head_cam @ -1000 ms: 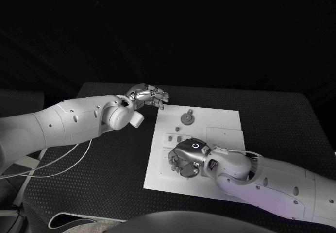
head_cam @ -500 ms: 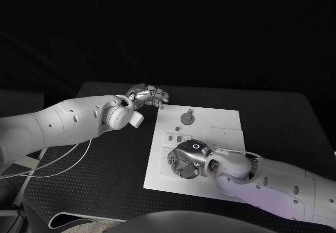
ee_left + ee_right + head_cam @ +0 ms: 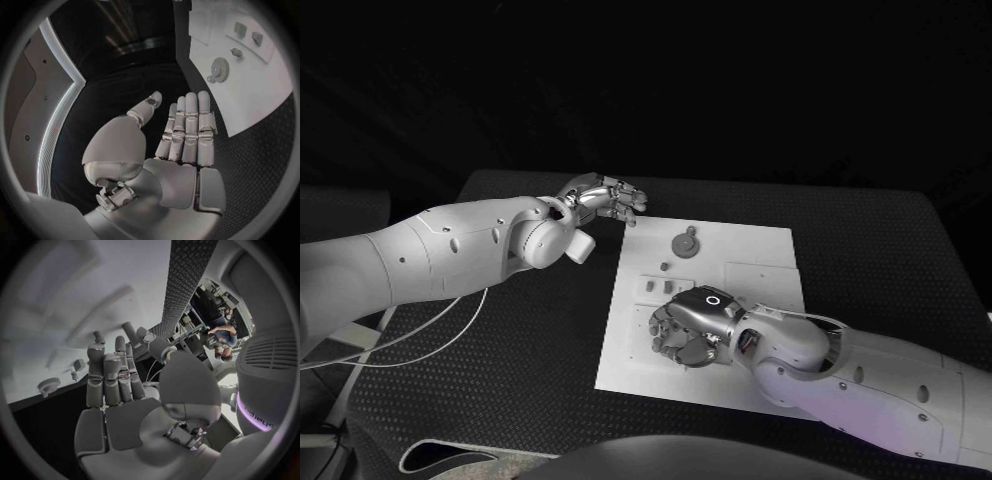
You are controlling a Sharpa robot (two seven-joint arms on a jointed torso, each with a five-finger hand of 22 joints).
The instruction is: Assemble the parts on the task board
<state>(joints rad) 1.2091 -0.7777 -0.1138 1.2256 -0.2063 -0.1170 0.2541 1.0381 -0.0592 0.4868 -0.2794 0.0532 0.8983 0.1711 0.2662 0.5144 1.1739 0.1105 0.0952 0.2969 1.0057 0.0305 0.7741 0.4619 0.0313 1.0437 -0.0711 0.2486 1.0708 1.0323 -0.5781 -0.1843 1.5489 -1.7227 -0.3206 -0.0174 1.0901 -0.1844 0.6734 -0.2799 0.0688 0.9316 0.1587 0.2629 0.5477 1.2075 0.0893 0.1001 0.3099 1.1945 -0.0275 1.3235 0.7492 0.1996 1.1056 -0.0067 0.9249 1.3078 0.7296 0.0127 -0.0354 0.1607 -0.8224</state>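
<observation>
Black table (image 3: 516,330); right hand (image 3: 687,330) low over task board (image 3: 762,255).

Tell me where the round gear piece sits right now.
In the head view the round gear piece lies on the far part of the task board, just right of the left hand, which hovers off the board's far-left corner.

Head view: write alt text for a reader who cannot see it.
A white task board lies on a black table, with the right robot hand low over its near left part, fingers curled downward. The left robot hand hovers just off the board's far left corner, holding nothing visible. A round gear-like part lies near the board's far edge.
</observation>
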